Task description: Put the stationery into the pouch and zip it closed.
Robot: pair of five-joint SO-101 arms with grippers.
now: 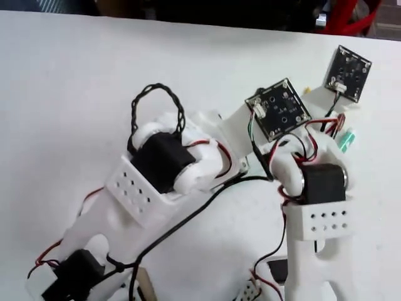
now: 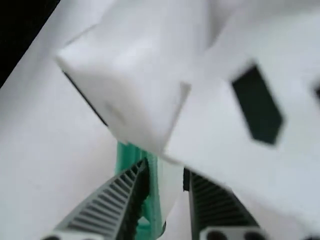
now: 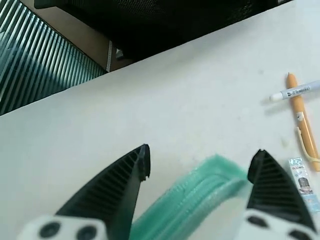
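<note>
**K:** Gripper states?

**Me:** Right gripper (image 3: 202,150) is wide open and holds nothing. For the left gripper (image 2: 165,169), I can't tell whether it's clamped or loose.

**K:** Where's the pouch relative to the right one?

**Me:** The green pouch (image 3: 200,200) lies flat on the table (image 3: 165,100). Its rounded end pokes into the gap between the right jaws. I can't tell if it touches either jaw.

**K:** And the left?

**Me:** The same pouch sits right at the left gripper, showing as a green strip running away from it. The other arm's white body hangs across just beyond. I can't tell from here whether the pouch is zipped.

**K:** Pens?

**Me:** They're out on the table, past the pouch's end and off to one side of the right gripper. The orange pen (image 3: 302,127) and the white pen (image 3: 295,91) cross near the orange one's far tip. A small printed packet (image 3: 302,182) lies just beside the orange pen, near the pouch. I can't make out what it is.

**K:** High view?

**Me:** Both arms crowd the same patch of table. A sliver of green peeks out beside one arm's black motor.
</note>
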